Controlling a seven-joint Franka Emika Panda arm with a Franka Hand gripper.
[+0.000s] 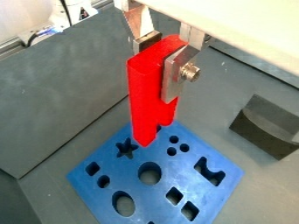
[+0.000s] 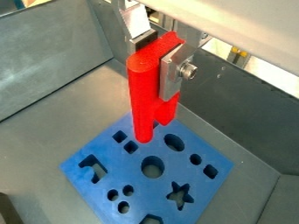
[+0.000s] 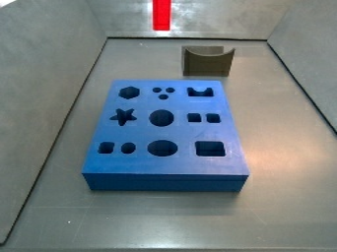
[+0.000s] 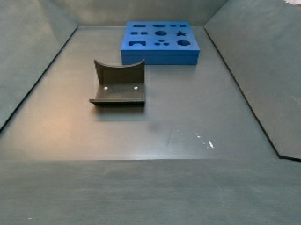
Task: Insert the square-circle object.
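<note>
Gripper (image 1: 167, 63) is clamped on the square-circle object (image 1: 149, 92), hanging upright above the blue block (image 1: 163, 179), so I'd line both pegs up with their matching holes before lowering.

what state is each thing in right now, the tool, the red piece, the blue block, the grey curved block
tool: shut on the square-circle object, up above the blue block
square-circle object: held upright in the air, lower end over the block, not yet inserted
blue block: flat on the floor, every hole in view empty
grey-brown curved block: resting on the floor apart from the blue block, untouched
</note>
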